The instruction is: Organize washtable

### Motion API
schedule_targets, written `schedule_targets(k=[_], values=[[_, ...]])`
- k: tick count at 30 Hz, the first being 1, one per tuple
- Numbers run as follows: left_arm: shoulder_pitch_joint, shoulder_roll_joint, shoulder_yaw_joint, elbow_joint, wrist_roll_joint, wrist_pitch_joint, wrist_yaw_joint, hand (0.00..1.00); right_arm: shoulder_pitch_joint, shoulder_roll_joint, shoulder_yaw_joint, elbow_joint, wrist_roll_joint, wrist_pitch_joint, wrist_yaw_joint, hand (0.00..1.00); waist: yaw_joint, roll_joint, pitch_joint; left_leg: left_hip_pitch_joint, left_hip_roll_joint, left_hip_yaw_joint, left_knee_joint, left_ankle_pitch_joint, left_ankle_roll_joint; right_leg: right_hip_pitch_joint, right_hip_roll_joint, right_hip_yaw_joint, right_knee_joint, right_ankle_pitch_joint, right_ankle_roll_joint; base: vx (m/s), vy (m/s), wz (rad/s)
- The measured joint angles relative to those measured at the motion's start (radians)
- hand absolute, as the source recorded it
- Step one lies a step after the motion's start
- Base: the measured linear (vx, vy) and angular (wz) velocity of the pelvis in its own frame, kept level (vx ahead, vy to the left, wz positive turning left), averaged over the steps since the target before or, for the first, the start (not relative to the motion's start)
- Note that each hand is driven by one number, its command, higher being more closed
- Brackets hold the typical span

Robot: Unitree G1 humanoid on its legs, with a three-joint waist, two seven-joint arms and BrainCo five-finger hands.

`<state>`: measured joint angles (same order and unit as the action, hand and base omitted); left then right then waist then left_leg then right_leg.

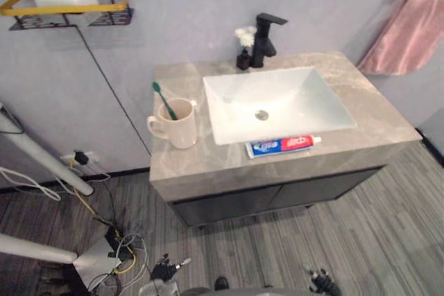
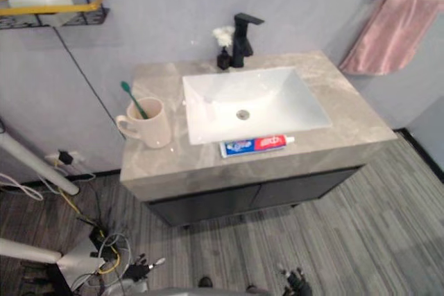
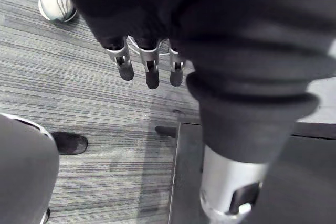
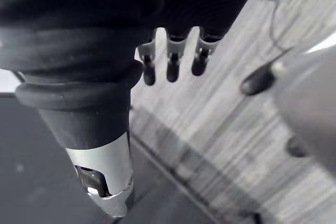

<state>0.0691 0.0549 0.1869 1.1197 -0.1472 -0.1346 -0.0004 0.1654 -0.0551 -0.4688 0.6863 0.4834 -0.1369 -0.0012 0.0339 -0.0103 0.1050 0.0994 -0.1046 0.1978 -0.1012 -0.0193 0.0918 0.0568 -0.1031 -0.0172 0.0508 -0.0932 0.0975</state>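
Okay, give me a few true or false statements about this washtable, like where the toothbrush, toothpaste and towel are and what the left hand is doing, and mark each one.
1. The green toothbrush stands in the cream mug. True.
2. The toothpaste tube lies inside the white basin. False: it lies on the countertop, in front of the basin.
3. The pink towel hangs to the robot's right of the basin. True.
4. The left hand holds the mug. False: it hangs over the floor with straight fingers and holds nothing.
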Motion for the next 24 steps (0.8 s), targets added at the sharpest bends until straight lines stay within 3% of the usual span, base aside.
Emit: schedule_targets(k=[7,10,14,17,19,24], values=[[0.002,-0.001,-0.001,-0.003,0.003,0.006,-0.002,0.0,-0.079,-0.115,-0.291,-0.332,-0.027,-0.037,-0.127,0.0,0.0,0.002,-0.008,-0.011,0.002,0.007,0.006,-0.004,-0.004,-0.01,0.004,0.019,0.0,0.0,0.0,0.03,-0.038,-0.05],[0.007,0.0,0.0,-0.003,0.003,0.01,-0.005,0.0,-0.127,-0.192,-0.356,-0.404,-0.097,-0.058,-0.193,0.0,-0.002,-0.001,-0.02,-0.014,0.002,-0.003,0.006,-0.004,-0.003,-0.011,0.004,0.017,-0.001,0.0,0.0,0.02,-0.05,0.05],[0.014,0.003,-0.013,-0.011,0.004,0.009,-0.016,0.0,-0.186,-0.303,-0.35,-0.441,-0.155,-0.059,-0.237,0.0,0.003,-0.008,-0.029,-0.018,0.001,-0.017,0.006,-0.004,-0.003,-0.011,0.003,0.009,0.0,0.0,0.0,-0.02,-0.05,0.08],[0.025,0.005,-0.03,-0.016,0.004,0.009,-0.023,0.0,-0.207,-0.488,-0.245,-0.51,-0.296,-0.042,-0.228,0.0,0.004,-0.004,-0.039,-0.023,-0.004,-0.035,0.005,-0.003,-0.002,-0.011,-0.002,-0.006,0.003,0.0,0.0,-0.04,-0.037,0.14],[0.041,0.006,-0.03,-0.03,0.005,0.006,-0.051,0.0,-0.244,-0.68,-0.097,-0.562,-0.507,-0.032,-0.15,0.0,0.004,0.0,-0.048,-0.024,-0.006,-0.044,0.0,-0.001,0.001,-0.01,-0.003,-0.013,0.003,0.0,0.0,-0.04,-0.037,0.09],[0.044,0.011,-0.03,-0.033,0.006,-0.001,-0.103,0.0,-0.365,-0.819,0.168,-0.596,-0.774,-0.057,-0.042,0.0,0.008,-0.018,-0.059,-0.034,-0.007,-0.077,-0.001,0.011,0.0,-0.008,-0.005,-0.053,0.0,0.0,0.0,-0.03,-0.066,0.21]])
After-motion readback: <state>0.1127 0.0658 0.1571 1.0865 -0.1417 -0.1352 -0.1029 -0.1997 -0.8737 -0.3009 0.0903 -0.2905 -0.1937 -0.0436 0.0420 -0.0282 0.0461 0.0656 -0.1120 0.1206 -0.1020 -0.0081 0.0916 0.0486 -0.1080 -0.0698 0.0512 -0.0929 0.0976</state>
